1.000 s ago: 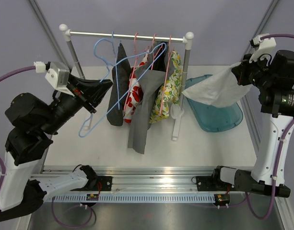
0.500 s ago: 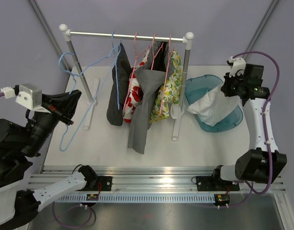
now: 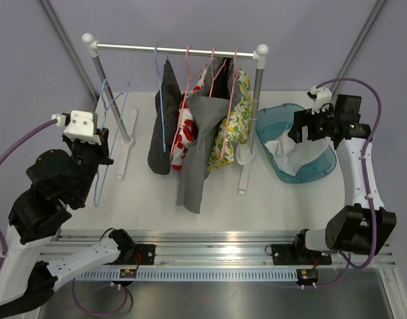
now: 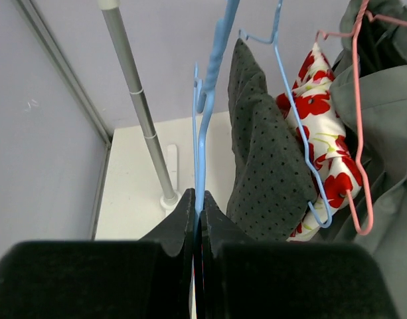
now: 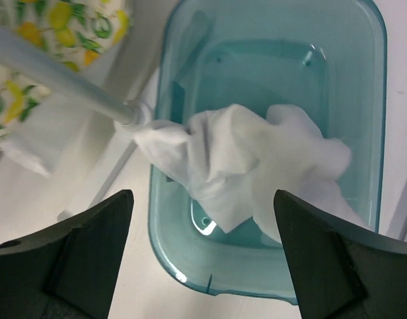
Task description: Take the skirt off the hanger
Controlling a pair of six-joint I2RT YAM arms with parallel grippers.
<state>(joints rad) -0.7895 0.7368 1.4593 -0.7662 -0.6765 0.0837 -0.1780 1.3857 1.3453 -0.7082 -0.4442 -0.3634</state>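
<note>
Right wrist view: the white skirt (image 5: 256, 166) lies bunched in one teal tub (image 5: 256, 73), a corner reaching its 9 o'clock rim, with the right fingers (image 5: 90, 246) spread wide above. Left fingers (image 4: 180, 229) are clenched on one bare blue hanger (image 4: 201, 153). Four garments (image 3: 190, 166) hang on the rail (image 3: 190, 50).

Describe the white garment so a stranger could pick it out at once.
Look right of the clothes rack, at the teal bin. The white garment lies crumpled inside it; unlike the hanging clothes, which are patterned or grey, it is plain white and on no hanger.
</note>
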